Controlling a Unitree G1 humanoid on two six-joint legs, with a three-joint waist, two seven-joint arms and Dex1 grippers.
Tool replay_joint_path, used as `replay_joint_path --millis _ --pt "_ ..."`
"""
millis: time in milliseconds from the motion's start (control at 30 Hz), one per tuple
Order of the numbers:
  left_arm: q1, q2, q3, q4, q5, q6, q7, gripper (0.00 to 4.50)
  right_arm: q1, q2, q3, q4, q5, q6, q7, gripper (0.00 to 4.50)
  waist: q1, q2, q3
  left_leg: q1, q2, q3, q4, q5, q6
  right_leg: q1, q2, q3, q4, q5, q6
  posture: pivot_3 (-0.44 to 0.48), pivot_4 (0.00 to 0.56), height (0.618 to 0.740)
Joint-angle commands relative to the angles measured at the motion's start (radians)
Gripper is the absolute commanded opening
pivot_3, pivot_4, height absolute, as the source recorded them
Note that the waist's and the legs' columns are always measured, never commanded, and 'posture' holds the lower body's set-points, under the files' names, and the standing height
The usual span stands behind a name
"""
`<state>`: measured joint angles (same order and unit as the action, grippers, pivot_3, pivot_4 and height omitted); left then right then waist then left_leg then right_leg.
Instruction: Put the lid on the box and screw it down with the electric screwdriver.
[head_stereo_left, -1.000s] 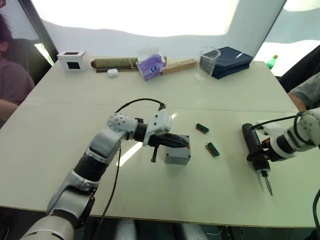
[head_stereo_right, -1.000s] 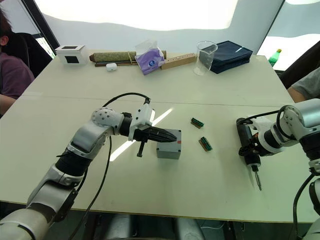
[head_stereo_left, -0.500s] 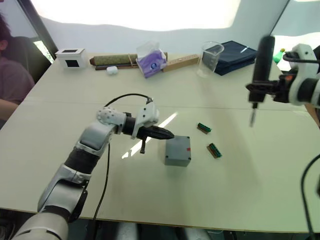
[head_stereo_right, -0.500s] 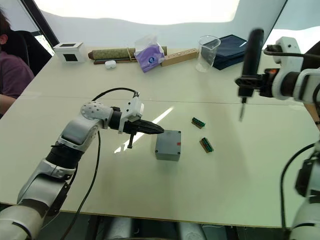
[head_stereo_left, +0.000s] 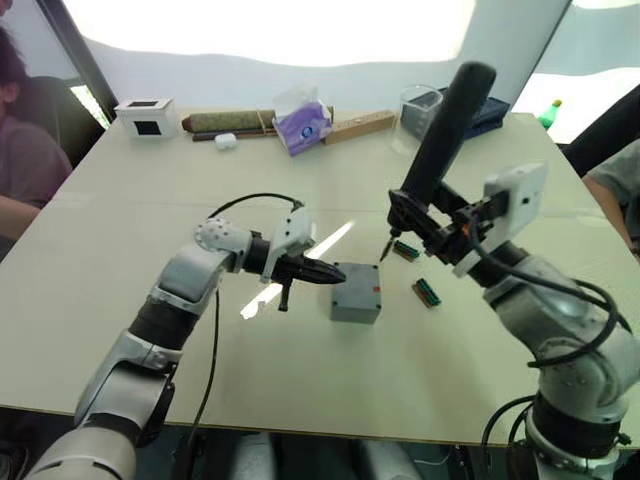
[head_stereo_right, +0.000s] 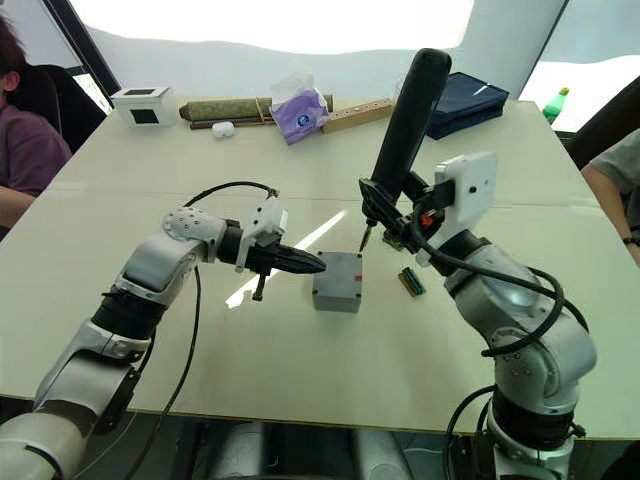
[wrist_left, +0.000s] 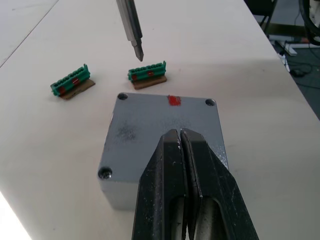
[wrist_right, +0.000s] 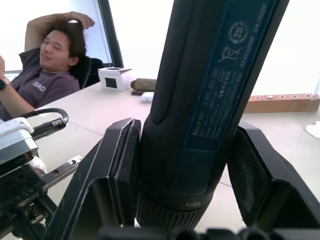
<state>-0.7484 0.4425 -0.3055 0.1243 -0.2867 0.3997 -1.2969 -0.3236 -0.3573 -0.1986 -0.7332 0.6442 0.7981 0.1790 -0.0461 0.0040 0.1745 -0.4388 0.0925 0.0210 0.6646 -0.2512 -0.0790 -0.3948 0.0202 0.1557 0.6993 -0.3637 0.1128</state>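
The grey box (head_stereo_left: 356, 303) stands mid-table with the lid (wrist_left: 160, 115) lying flat on top, its red mark (wrist_left: 173, 100) at the right edge. My left gripper (wrist_left: 180, 133) is shut and empty, its tips over the lid's left edge. My right gripper (head_stereo_left: 432, 216) is shut on the electric screwdriver (head_stereo_left: 441, 125), a thick black stick tilted with its bit down. Both fingers (wrist_right: 119, 167) clamp the tool's body (wrist_right: 210, 100). The metal bit (wrist_left: 131, 30) hangs in the air just beyond the box's far side, apart from the lid.
Two green terminal blocks (head_stereo_left: 405, 254) (head_stereo_left: 427, 294) lie right of the box. Along the back edge are a white cube (head_stereo_left: 146, 117), a rolled mat (head_stereo_left: 230, 122), a tissue pack (head_stereo_left: 303, 125), a wooden strip (head_stereo_left: 355, 125), a beaker (head_stereo_left: 418, 110) and a dark blue case (head_stereo_right: 460, 100). People sit at both table ends.
My right arm has swung the screwdriver from low on the right up and leftward, so the bit now hangs by the box. The left gripper has edged left to the lid's left edge.
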Motion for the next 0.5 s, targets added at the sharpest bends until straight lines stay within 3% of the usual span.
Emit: replay_joint_path --millis 33,500 --pt "0.003 0.013 -0.057 0.034 0.098 -0.109 0.014 0.00 0.012 0.022 0.046 -0.005 -0.075 -0.119 0.004 2.17 0.000 0.000 0.000 0.000 0.000 0.000 -0.001 0.000 0.000 0.000 0.000 0.000 0.000 0.000 0.000 0.000 0.150 0.739" --pt "0.003 0.024 -0.075 0.076 0.135 -0.167 0.000 0.00 0.080 0.060 0.161 0.077 -0.227 -0.268 0.019 2.17 0.001 0.000 0.000 0.002 0.001 -0.001 -0.001 0.000 0.000 0.002 0.001 0.000 0.000 0.000 0.000 0.000 0.150 0.739"
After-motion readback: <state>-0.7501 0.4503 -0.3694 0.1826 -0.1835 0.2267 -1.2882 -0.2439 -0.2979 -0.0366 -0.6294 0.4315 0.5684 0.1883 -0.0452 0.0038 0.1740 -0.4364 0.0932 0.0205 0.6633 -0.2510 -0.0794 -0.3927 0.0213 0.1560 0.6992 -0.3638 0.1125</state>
